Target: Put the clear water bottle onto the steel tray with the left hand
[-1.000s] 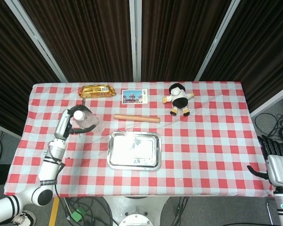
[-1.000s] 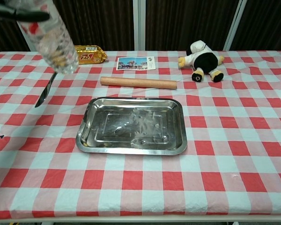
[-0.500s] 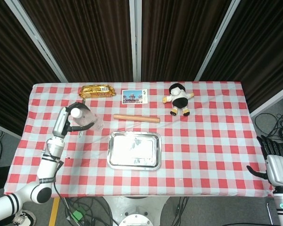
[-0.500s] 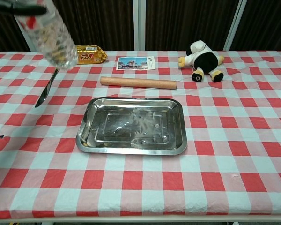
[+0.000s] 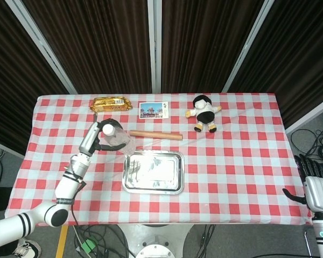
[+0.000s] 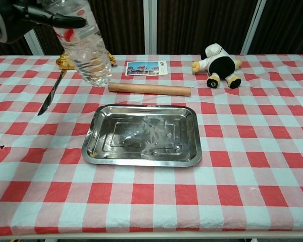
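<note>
My left hand [image 5: 98, 137] [image 6: 28, 14] grips the clear water bottle [image 5: 116, 138] [image 6: 85, 44] in the air, just left of the steel tray's far left corner. The bottle has a white cap and a red label patch and hangs tilted. The steel tray [image 5: 153, 171] [image 6: 144, 135] lies bare in the middle of the checked table. My right hand [image 5: 317, 188] hangs off the table's right edge with its fingers apart and nothing in it.
A wooden rolling pin [image 6: 149, 88] lies just behind the tray. A knife [image 6: 51, 96] lies to the left. A gold snack pack [image 5: 111, 103], a postcard [image 6: 146, 67] and a plush toy [image 6: 218, 65] line the far side.
My left hand has carried the bottle rightward, from over the table's left side to near the tray's far left corner. The right hand has stayed put.
</note>
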Robot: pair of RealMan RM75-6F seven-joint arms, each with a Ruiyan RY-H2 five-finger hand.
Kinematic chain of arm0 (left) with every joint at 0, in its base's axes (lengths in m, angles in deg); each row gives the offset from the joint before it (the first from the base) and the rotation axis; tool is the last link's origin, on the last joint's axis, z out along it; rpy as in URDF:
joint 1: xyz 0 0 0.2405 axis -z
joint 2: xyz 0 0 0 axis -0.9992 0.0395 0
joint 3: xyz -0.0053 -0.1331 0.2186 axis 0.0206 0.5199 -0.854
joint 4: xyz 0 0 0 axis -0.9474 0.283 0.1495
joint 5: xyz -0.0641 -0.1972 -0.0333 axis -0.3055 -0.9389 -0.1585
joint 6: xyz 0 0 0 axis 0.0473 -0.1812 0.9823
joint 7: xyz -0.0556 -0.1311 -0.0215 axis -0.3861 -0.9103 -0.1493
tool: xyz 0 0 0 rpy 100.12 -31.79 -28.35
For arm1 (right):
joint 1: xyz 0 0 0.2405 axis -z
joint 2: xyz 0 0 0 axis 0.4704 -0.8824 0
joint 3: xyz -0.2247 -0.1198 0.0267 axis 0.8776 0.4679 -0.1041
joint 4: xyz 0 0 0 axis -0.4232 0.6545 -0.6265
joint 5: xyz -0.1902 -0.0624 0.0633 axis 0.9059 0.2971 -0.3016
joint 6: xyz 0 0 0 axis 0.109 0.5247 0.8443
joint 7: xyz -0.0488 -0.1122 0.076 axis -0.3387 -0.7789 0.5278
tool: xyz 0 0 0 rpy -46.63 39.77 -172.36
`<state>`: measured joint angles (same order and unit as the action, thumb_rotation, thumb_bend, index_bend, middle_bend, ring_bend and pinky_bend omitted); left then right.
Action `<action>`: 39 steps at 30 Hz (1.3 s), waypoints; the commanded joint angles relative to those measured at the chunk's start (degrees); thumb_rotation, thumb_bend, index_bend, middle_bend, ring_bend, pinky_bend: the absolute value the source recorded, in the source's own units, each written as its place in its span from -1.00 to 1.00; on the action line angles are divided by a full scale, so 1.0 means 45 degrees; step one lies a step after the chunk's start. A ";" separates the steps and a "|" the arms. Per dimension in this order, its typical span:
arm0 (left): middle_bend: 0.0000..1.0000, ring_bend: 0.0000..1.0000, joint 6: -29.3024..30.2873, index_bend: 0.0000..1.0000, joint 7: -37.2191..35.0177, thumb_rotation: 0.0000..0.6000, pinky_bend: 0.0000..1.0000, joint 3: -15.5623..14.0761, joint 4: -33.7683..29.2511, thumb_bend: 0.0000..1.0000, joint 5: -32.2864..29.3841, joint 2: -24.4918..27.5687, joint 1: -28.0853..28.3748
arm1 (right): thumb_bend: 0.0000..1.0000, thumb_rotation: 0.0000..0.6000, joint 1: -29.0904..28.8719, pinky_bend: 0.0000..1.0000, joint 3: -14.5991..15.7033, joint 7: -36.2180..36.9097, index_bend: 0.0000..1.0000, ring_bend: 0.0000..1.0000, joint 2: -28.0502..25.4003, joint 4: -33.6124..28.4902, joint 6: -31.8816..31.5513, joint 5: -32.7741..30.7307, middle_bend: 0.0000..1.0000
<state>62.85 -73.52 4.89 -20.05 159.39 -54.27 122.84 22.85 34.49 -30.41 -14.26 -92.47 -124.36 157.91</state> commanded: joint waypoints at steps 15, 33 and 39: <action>0.26 -0.01 0.0329 0.19 0.0061 1.00 0.07 0.0036 -0.0671 -0.54 -0.0474 0.1370 -0.0566 | -0.80 1.00 0.0026 -1.00 0.0042 -0.0028 -0.87 -1.00 -0.0024 -0.0050 -0.0061 0.0086 -0.93; 0.25 -0.01 0.0294 0.18 0.1558 1.00 0.06 -0.0780 -0.0447 -0.57 -0.0350 0.0995 -0.0472 | -0.80 1.00 0.0020 -1.00 0.0073 -0.0012 -0.87 -1.00 -0.0021 -0.0053 -0.0068 0.0150 -0.93; 0.25 -0.01 0.0263 0.18 0.1673 1.00 0.06 -0.0636 -0.0781 -0.57 -0.1101 0.0901 -0.0517 | -0.80 1.00 -0.0008 -1.00 0.0128 0.0061 -0.87 -1.00 -0.0029 -0.0037 0.0031 0.0195 -0.93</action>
<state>64.10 -65.78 1.71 -22.97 155.42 -49.90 120.40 22.82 35.05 -30.14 -14.40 -92.64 -124.21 158.78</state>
